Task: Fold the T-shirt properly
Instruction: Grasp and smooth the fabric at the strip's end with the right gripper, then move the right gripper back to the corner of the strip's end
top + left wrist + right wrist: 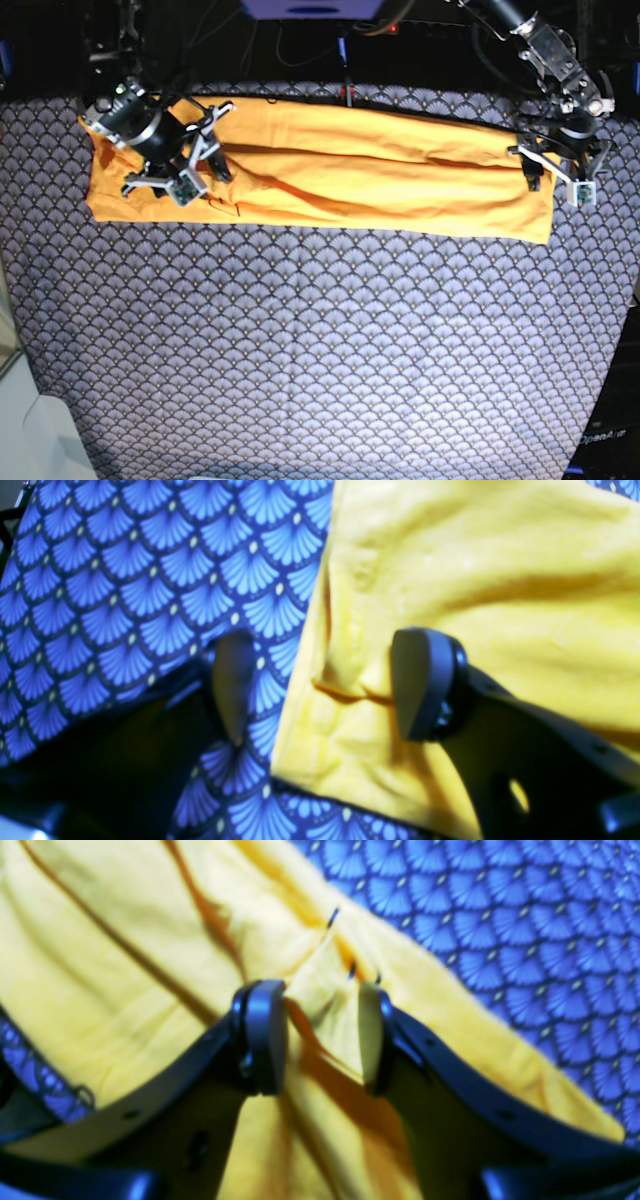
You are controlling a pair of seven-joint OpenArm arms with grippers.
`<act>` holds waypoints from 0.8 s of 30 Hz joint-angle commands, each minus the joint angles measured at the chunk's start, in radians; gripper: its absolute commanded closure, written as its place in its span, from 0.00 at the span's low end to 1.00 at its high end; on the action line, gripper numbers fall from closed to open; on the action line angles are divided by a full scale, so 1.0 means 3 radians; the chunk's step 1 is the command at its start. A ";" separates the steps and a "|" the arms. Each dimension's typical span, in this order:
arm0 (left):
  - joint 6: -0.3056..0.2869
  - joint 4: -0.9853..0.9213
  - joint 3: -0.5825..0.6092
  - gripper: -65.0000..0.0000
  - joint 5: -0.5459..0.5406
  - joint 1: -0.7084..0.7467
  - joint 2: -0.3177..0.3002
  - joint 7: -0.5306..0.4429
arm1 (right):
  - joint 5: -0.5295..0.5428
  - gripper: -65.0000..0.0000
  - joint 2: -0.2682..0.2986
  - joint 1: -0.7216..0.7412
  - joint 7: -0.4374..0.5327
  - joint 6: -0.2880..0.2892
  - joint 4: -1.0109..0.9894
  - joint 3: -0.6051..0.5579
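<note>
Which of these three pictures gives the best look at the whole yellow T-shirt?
The base view: there the T-shirt lies as one long folded band across the patterned cloth, end to end. The left wrist view shows only one edge, the right wrist view only a bunched, creased patch between gripper fingers.

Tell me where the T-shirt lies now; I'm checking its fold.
In the base view the T-shirt lies as a long band across the far part of the patterned cloth, with one tool at each end.
</note>
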 commanded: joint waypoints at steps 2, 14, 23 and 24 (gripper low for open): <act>0.0009 0.0051 0.0000 0.35 -0.0041 -0.0040 -0.0029 -0.0075 | 0.0050 0.76 0.0017 0.0010 0.0053 -0.0001 0.0049 0.0012; 0.0009 0.0051 0.0000 0.35 -0.0041 -0.0040 -0.0029 -0.0075 | 0.0050 1.00 0.0017 -0.0184 0.0150 -0.0001 0.0152 0.0022; 0.0009 0.0051 0.0000 0.35 -0.0041 -0.0040 -0.0029 -0.0075 | 0.0050 1.00 0.0017 -0.0650 0.0559 -0.0001 0.0198 0.0017; 0.0009 0.0051 0.0000 0.35 -0.0041 -0.0040 -0.0029 -0.0075 | 0.0050 1.00 0.0017 -0.0680 0.0564 -0.0001 0.0198 0.0017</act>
